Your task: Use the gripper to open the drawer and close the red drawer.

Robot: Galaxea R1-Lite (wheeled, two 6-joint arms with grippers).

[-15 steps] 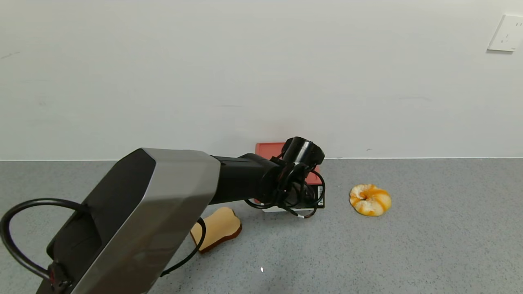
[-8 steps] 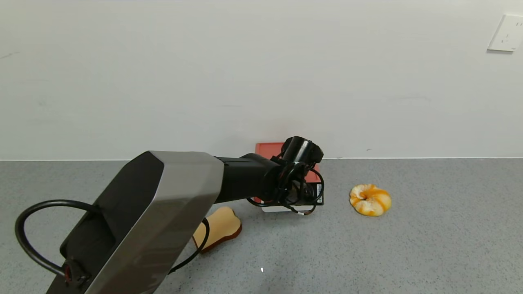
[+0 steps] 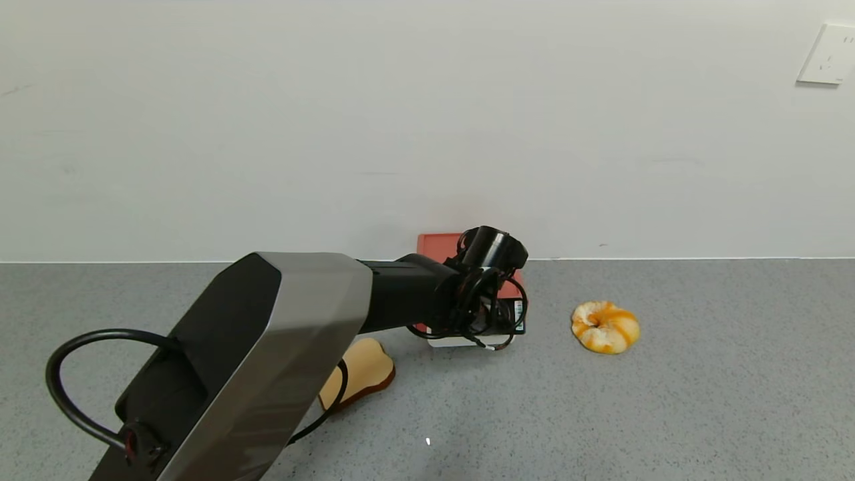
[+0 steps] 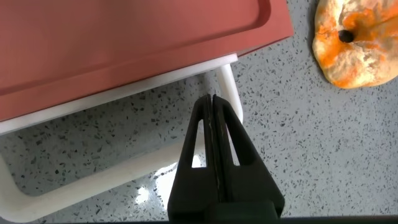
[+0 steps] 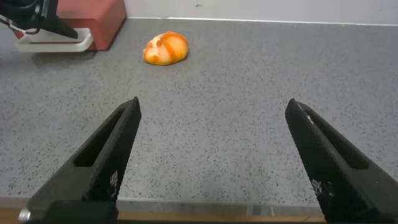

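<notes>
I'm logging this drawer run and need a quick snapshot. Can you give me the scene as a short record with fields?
surface: grey speckled counter against a white wall
drawer: salmon-red drawer by the wall, looks closed or nearly so
handle: white loop handle sticking out at its front
left gripper: left gripper shut, tips inside the handle loop
right gripper: right gripper open, well above bare counter, away from the drawer
other items: bread slice, orange-and-white pastry

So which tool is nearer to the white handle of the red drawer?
The left. The left tool, shut, points into the white handle loop of the red drawer. The right tool, open, hangs well above the table, far from the drawer, short of the orange pastry.
</notes>
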